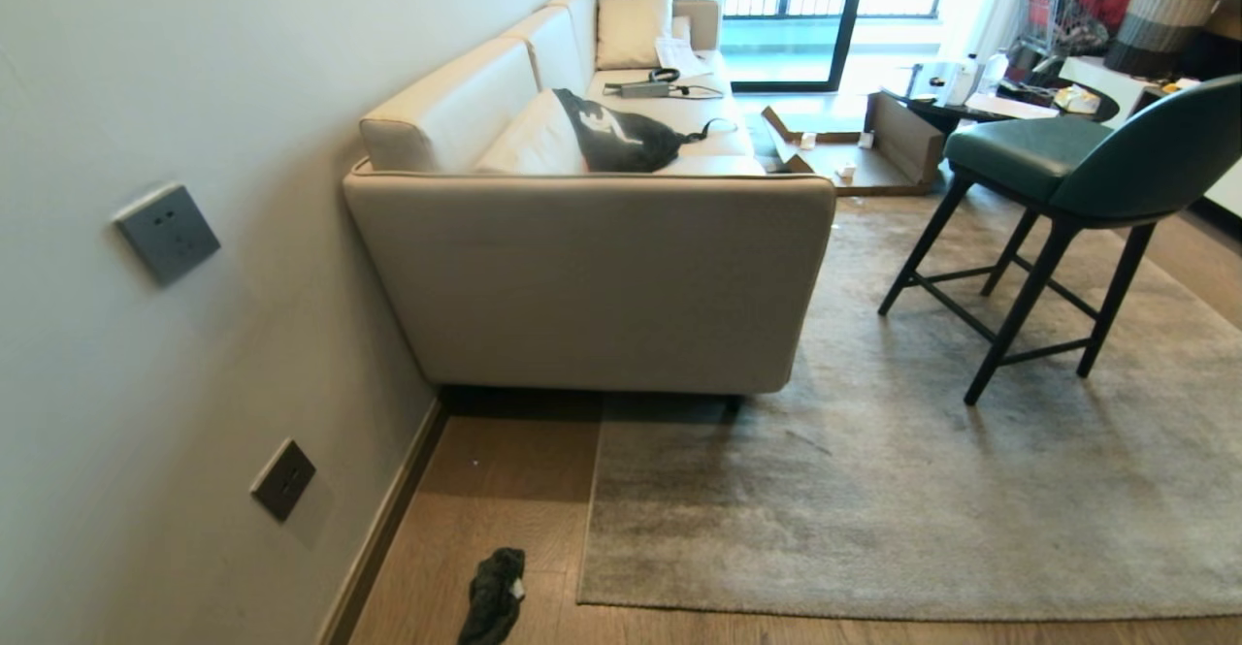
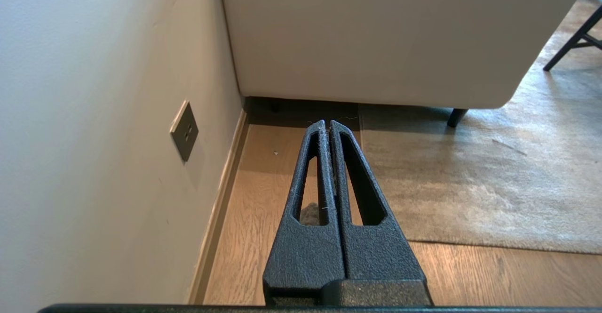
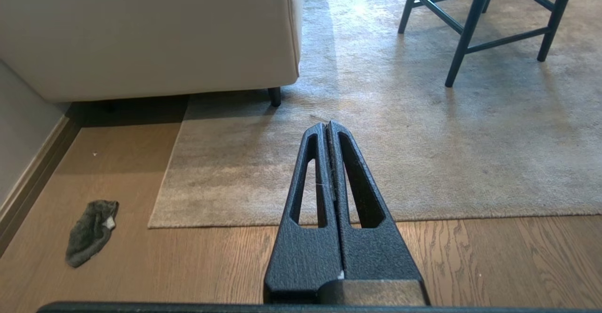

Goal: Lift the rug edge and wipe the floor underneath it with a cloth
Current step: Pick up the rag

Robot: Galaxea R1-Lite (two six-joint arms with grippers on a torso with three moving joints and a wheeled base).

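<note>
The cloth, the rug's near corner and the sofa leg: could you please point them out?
cloth (image 3: 90, 232), right wrist view, middle.
rug corner (image 3: 157, 221), right wrist view, tip.
sofa leg (image 3: 274, 96), right wrist view, shaft.

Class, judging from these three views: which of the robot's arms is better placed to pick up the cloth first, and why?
Probably left. The cloth lies on the floor left of the rug edge, directly beneath the shut left gripper; the shut right gripper hangs over the rug.

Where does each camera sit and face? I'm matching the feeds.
Head view: high, looking down at cream sofa and pale grey-beige rug; no arm shows.
Left wrist view: behind shut left pincer, facing sofa base.
Right wrist view: behind shut right pincer, facing rug.
Head and right wrist share the dark grey fuzzy cloth.
</note>
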